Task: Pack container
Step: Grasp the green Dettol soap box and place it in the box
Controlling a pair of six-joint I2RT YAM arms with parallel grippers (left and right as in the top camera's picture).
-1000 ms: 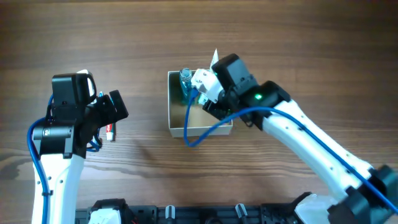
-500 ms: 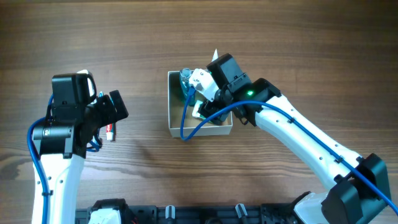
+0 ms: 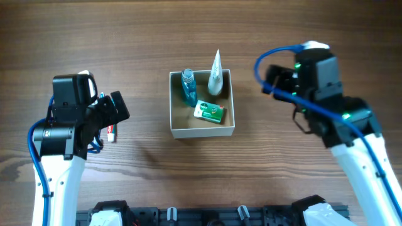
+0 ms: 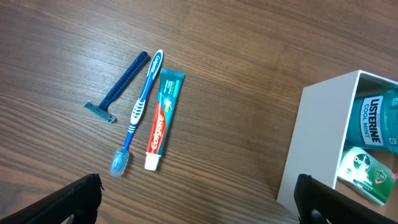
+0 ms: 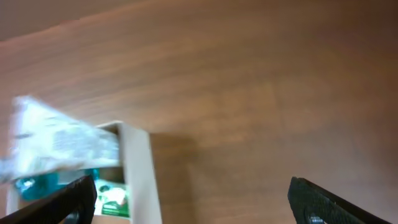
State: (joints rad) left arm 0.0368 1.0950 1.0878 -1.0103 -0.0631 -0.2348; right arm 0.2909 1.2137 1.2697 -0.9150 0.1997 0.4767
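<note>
We see one container (image 3: 201, 132), a square, shallow white box with a tan inside, sitting open near the middle of the table. We count three things in it. One is a blue Listerine mouthwash bottle (image 3: 188, 88) lying along its left wall. One is a white tube (image 3: 215, 78) propped in the far right corner, with its narrow end poking over the far rim. The third is a green packet (image 3: 210, 112) lying flat on the floor toward the near side. Left of the container, well apart from it, three more toiletries lie side by side on the wood. From nearest to farthest they are a Colgate toothpaste tube (image 4: 161, 118), a blue-and-white toothbrush (image 4: 138, 112) just beside it, and a blue razor (image 4: 118, 87). Two arms flank the box. The left gripper (image 4: 198, 186) hangs over those three items with its fingers spread wide and nothing between them. The right gripper (image 5: 191, 186) is to the right of the container and clear of it, its fingers likewise spread and empty, though its wrist view is blurred. The table (image 3: 301, 25) is dark brown wood with a strong grain and fills every view. At its near edge, on our side of the container, runs one dark rail (image 3: 201, 213) with pale clips.
</note>
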